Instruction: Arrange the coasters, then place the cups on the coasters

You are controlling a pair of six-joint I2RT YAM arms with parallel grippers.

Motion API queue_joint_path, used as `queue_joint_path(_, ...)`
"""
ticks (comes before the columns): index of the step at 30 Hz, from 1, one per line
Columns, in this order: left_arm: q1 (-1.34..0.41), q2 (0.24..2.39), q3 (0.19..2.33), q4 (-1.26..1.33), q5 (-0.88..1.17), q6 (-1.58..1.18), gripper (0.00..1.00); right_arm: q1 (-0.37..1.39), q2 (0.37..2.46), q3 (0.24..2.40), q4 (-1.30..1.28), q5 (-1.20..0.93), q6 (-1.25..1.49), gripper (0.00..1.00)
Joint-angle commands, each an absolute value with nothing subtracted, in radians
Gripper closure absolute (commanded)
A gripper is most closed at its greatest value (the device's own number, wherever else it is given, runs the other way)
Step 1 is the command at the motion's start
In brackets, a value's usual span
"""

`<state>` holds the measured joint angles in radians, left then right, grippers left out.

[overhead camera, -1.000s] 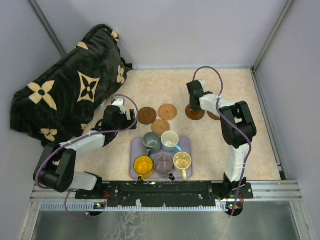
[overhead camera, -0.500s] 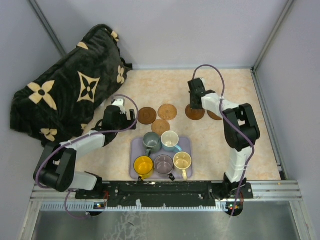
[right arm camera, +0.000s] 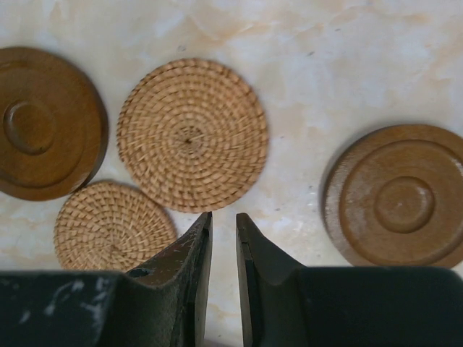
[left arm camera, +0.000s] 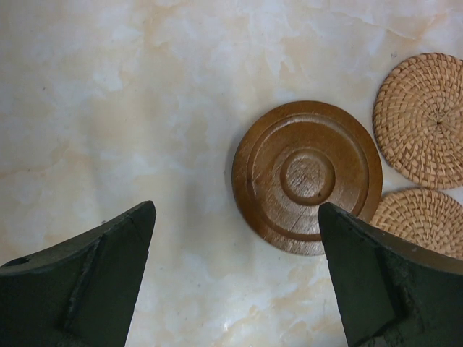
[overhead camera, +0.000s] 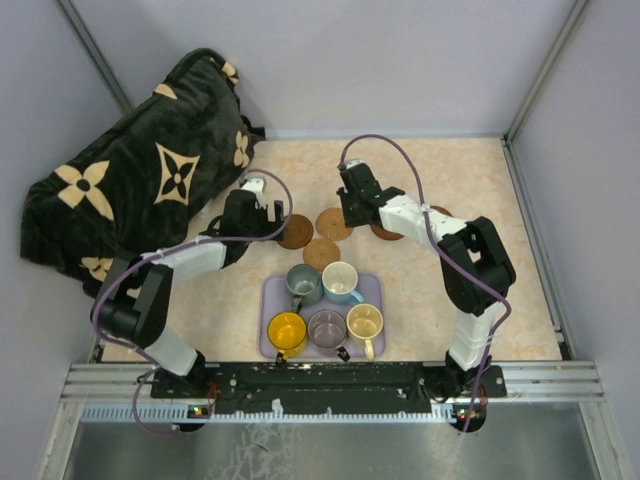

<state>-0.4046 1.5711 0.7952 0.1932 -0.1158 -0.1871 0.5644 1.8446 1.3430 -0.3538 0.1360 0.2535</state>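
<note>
**Coaster sorting: which arm gets which disc?**

Driving this one remotely, and the cups (overhead camera: 326, 305) aren't in play yet. All five sit on the lavender tray (overhead camera: 375, 290) near the arm bases, so it's coasters first.

The left gripper (left arm camera: 237, 213) is spread as wide as it goes, with nothing in it. It hangs over the dark wooden coaster (left arm camera: 307, 177). The disc isn't centred in the gap, though. It sits over toward the finger on the woven-coaster side, with bare table by the other finger. I reckon a small sideways shift that way is needed before closing. It's round, so there's no long axis to line up with.

The right gripper (right arm camera: 223, 217) is barely cracked open, just a thin slit with nothing pinched. Just ahead of its tips lies the big woven coaster (right arm camera: 192, 135). The smaller woven coaster (right arm camera: 114, 225) is off to one side, near the tips. A second dark coaster (right arm camera: 398, 195) lies well apart on the other side.

So the left arm is nearer the wooden disc, and the right is nearer the woven pair. My guess is the right needs to open up a lot more before it can grab anything.
</note>
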Motion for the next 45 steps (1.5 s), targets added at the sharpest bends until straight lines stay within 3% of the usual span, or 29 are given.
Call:
queue_joint_path(1,-0.426,1.644,0.885,0.146,-0.162,-0.160,0.00,0.595,1.849,1.394,-0.344,0.116,0.246,0.80)
queue_joint_path(24,-0.442,1.786,1.025,-0.029,-0.151,-0.210,0.01,0.597,1.775,1.296,-0.314,0.172,0.297,0.79)
queue_joint_path(30,-0.451,1.806,1.020,-0.006,-0.145,-0.205,0.14,0.597,1.786,1.309,-0.319,0.192,0.305,0.76)
queue_joint_path(33,-0.456,1.823,1.031,-0.011,-0.197,-0.204,0.37,0.597,1.789,1.311,-0.313,0.185,0.304,0.76)
queue_joint_path(34,-0.457,1.827,1.034,-0.013,-0.208,-0.200,0.40,0.597,1.789,1.309,-0.308,0.183,0.302,0.76)
queue_joint_path(45,-0.457,1.903,1.092,-0.055,-0.228,-0.197,0.32,0.597,1.820,1.327,-0.299,0.178,0.290,0.75)
